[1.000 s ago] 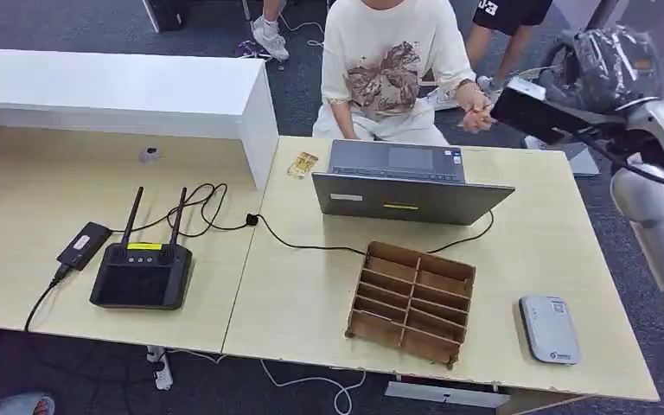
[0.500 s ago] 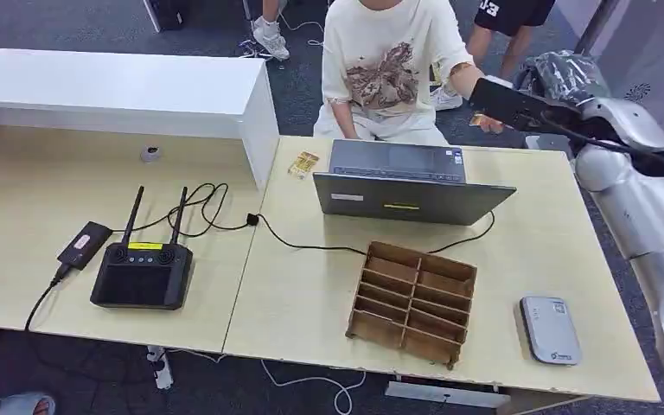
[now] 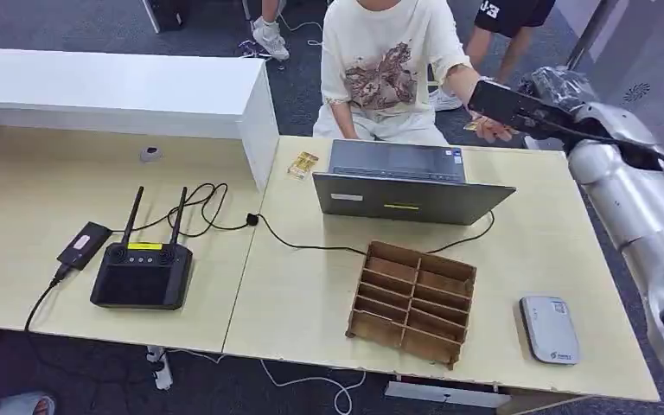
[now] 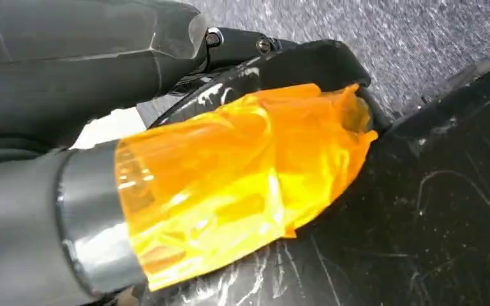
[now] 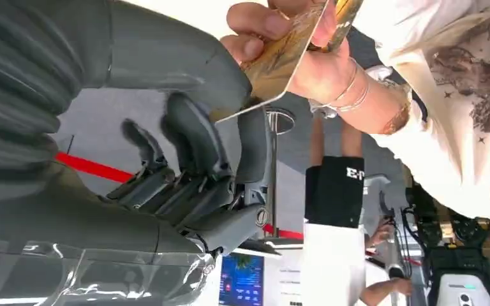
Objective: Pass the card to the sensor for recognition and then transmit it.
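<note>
A seated person [image 3: 389,65] behind the laptop holds out a gold card [image 5: 274,64] in one hand [image 5: 312,64]. My right hand [image 3: 510,105] is stretched out over the table's far right corner to meet it. In the right wrist view the card's free end reaches in between my thumb [image 5: 166,57] and my dark fingers [image 5: 194,131], which stand apart; the person still grips the card. The grey-white sensor [image 3: 550,328] lies flat at the table's front right. My left hand [image 4: 230,185], its thumb wrapped in orange tape, holds nothing.
A grey laptop [image 3: 406,186] stands open mid-table with a cable running left. A cardboard divider tray [image 3: 413,301] sits in front of it, left of the sensor. A black controller with two antennas [image 3: 143,272] is at the left. Gold packets [image 3: 303,164] lie by a white counter [image 3: 112,91].
My right arm has swung left and forward towards the person, bringing the hand down to the person's raised hand with the card.
</note>
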